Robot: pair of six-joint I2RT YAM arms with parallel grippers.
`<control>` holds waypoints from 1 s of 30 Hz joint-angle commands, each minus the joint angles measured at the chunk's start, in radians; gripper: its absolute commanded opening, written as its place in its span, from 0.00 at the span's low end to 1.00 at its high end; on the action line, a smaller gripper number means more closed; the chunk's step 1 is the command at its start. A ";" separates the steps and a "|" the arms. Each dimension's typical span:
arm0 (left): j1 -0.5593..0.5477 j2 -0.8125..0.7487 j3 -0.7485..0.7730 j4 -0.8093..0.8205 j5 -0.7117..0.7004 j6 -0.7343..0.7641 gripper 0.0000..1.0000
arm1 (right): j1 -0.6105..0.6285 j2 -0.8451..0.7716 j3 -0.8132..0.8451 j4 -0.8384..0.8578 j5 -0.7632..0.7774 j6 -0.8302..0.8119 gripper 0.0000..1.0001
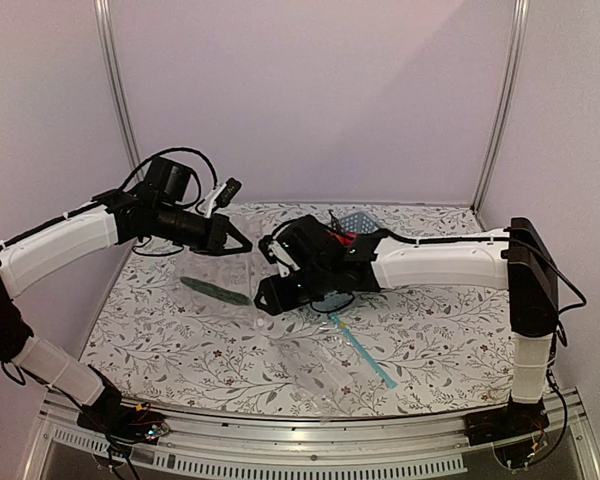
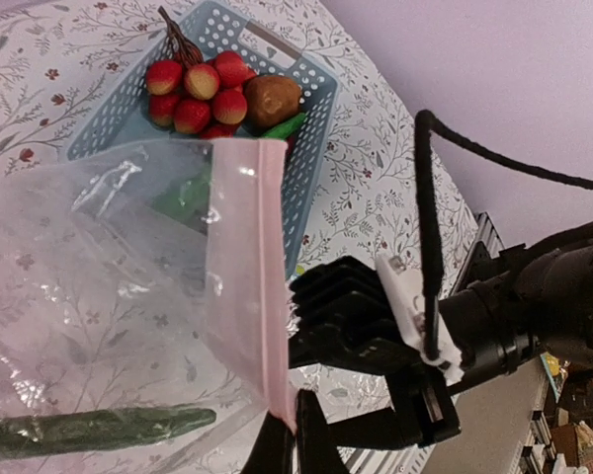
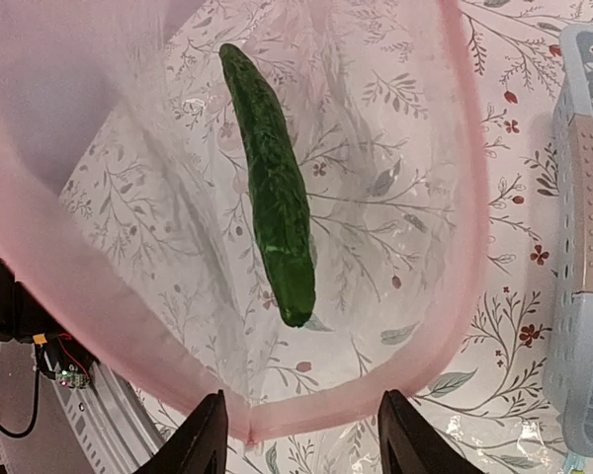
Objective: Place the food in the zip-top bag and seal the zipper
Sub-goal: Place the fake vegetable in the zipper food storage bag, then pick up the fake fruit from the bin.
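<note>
The zip-top bag [image 2: 99, 296] hangs open, its pink zipper [image 2: 272, 247] pinched at one end by my left gripper [image 2: 295, 434], which is shut on it. One long green vegetable [image 3: 272, 188] lies inside the bag. My right gripper [image 3: 306, 444] is open right at the bag's mouth, the pink zipper [image 3: 376, 395] curving just in front of its empty fingers. The rest of the food is in a blue basket [image 2: 311, 148]: red-yellow fruits [image 2: 198, 89], a brown lump [image 2: 272, 99] and a second green vegetable [image 2: 287, 125]. From above, the left gripper [image 1: 235, 243] is raised and the right gripper [image 1: 270, 290] is below it.
The blue basket [image 1: 358, 220] stands at the back, behind the right arm. A second clear bag with a teal-blue strip [image 1: 365, 350] lies flat in front of the right arm. The floral cloth [image 1: 160, 340] covers the table, with walls close on three sides.
</note>
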 commanded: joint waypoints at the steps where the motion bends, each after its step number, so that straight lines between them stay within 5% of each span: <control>1: 0.019 0.026 0.013 -0.021 -0.044 -0.004 0.00 | -0.002 -0.110 -0.054 0.023 -0.012 -0.015 0.53; 11: 0.026 0.024 0.015 -0.027 -0.054 -0.001 0.00 | -0.001 -0.369 -0.235 0.019 0.056 -0.021 0.67; 17: 0.028 0.025 0.016 -0.025 -0.044 0.000 0.00 | -0.014 -0.525 -0.280 -0.099 0.263 -0.038 0.80; 30: 0.028 0.012 0.013 -0.021 -0.051 0.004 0.00 | -0.289 -0.477 -0.183 -0.400 0.308 -0.054 0.91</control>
